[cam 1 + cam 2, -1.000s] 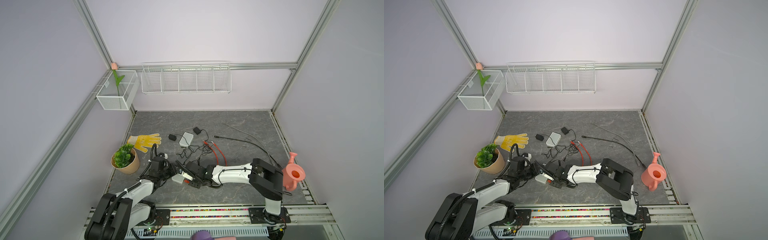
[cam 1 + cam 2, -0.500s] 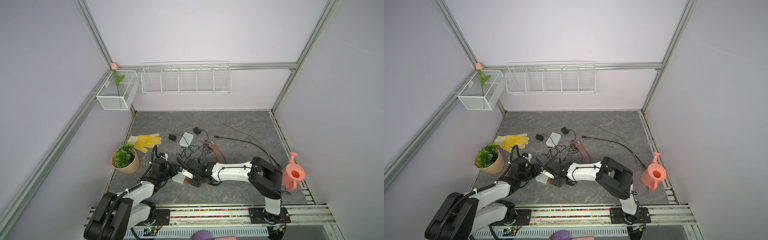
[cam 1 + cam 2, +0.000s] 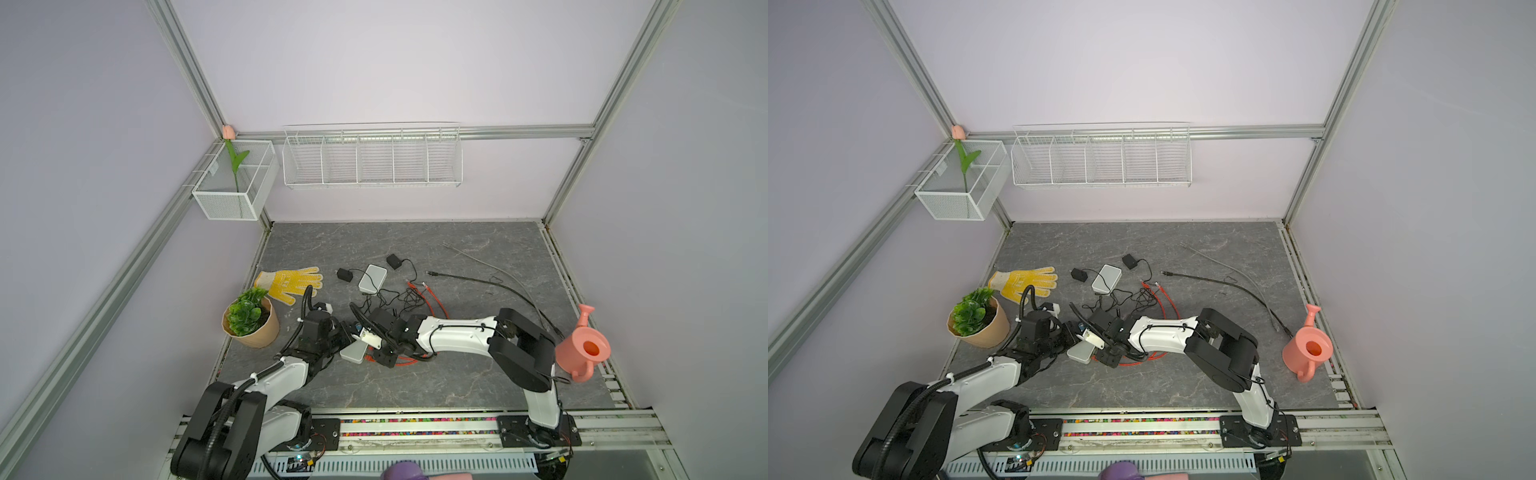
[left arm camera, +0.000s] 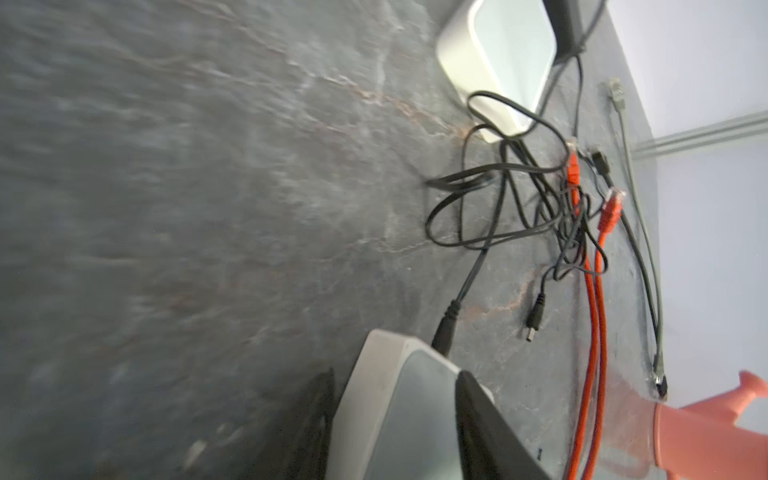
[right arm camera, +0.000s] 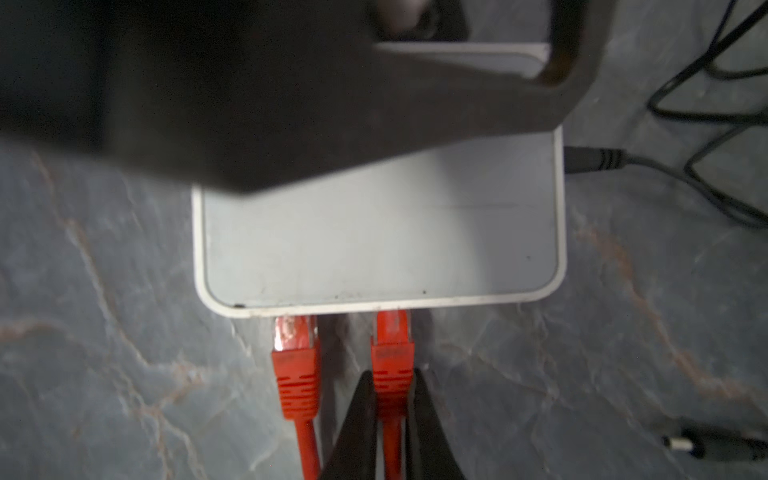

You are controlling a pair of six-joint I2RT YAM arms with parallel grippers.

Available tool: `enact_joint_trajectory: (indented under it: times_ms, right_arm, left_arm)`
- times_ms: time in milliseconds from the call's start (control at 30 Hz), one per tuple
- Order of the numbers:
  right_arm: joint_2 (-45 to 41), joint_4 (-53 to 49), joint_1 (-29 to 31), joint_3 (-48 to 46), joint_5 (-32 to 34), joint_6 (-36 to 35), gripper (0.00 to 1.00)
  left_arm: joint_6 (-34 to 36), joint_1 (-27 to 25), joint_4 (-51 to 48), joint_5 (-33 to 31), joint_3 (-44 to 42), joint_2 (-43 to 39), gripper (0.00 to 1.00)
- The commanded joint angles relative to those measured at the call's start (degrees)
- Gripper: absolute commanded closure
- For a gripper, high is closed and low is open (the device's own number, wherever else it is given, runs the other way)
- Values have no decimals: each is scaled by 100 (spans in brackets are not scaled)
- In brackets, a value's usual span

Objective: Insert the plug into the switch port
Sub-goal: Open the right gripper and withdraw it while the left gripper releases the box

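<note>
Both arms stretch low over the table (image 5: 124, 332) and meet at the switch (image 5: 374, 241).
Our right gripper (image 5: 393, 374) has its slim black fingers pinched on the ribbed red boot of the plug (image 5: 392, 345), whose clear tip meets the switch's rounded white edge. We cannot tell whether it is seated. A second red plug (image 5: 295, 361) sits just beside it. Our left gripper (image 4: 395, 374) straddles the smooth, flat box, but we cannot tell whether it presses. The tabletop is grey and marble-veined.
</note>
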Motion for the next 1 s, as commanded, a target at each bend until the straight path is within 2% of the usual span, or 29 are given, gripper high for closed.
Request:
enact_joint_trajectory:
  times_ms: [0,100,267,333,467,600,700,800,867,967]
  right_arm:
    - [211,1831,11,366,-402,296,93]
    - [331,1845,12,441,-535,454,93]
    - [537,1929,11,668,-660,797,92]
    - [551,1907,12,689,-627,880,90]
    - [311,1713,-112,493,-552,917,78]
    - [-106,1224,-394,173,-725,868,61]
    - [-511,762,-526,-40,-515,633,59]
    - [-984,405,-805,-249,-39,437,60]
    - [-1213,268,-1080,-306,37,474,61]
    - [-1226,-106,-1470,-74,293,675,65]
  left_arm:
    - [407,323,-1137,524,476,-614,43]
    - [470,970,-970,613,692,-599,40]
    - [644,1484,-1157,965,1374,64,40]
    - [693,1500,-1237,1021,1567,175,40]
    - [690,1501,-1298,893,1576,41,39]
    - [709,1525,-1325,680,1430,-303,38]
    - [683,1542,-1340,540,1382,-625,38]
    - [789,1536,-1223,697,1486,-728,38]
    - [952,1467,-1156,893,1702,-499,38]
    - [1325,1105,-1188,1141,2308,324,38]
